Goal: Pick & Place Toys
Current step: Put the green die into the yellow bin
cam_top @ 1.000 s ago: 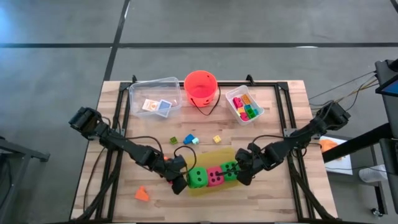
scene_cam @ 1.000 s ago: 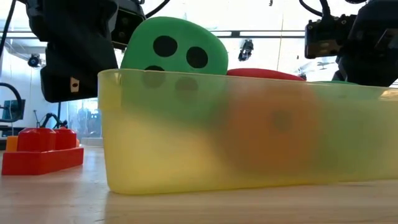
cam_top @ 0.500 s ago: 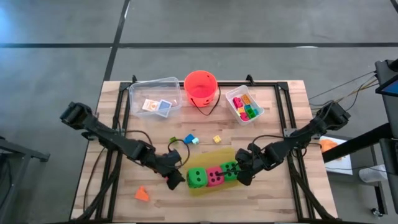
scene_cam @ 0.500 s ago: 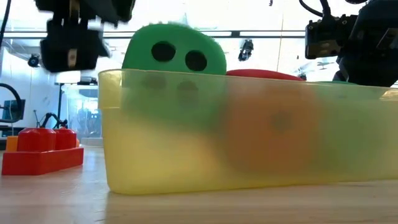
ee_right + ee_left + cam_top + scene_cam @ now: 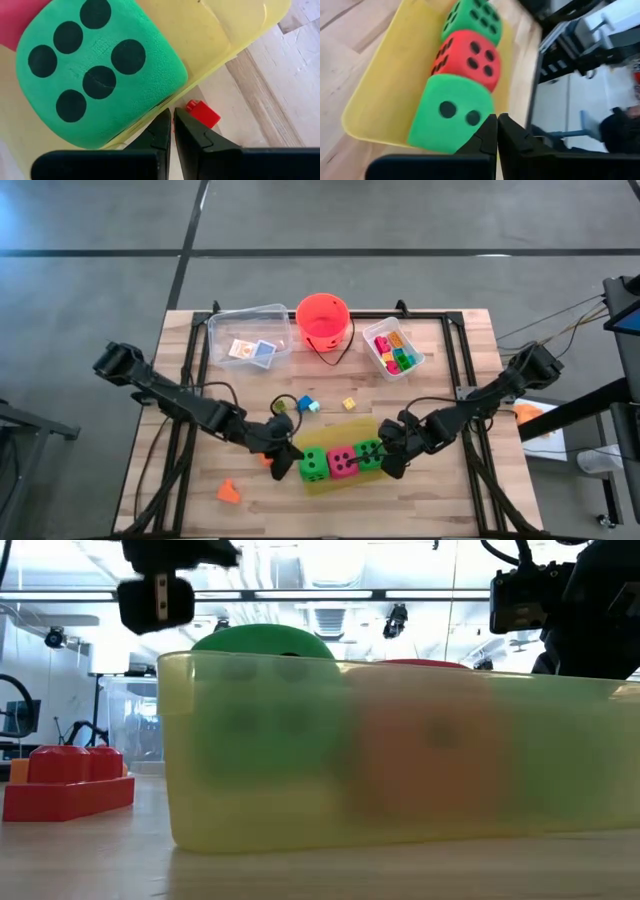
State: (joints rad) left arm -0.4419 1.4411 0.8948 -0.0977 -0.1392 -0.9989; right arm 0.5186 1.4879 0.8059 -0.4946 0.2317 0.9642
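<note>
My two arms are dark, almost black, made of slim jointed segments, with thin black cables looping beside them. Each gripper, left gripper (image 5: 287,463) and right gripper (image 5: 389,463), has two black angular fingers.

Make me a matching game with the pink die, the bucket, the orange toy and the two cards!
Things:
1. pink die
2. bucket
3. orange toy
4. two cards

Places:
A. inside the clear box at the far left
B. between two green dice in the yellow tray
C. alone on the wood at the near left
D. far edge of the table, in the middle

Pairs: 1-B, 2-D, 3-C, 4-A
</note>
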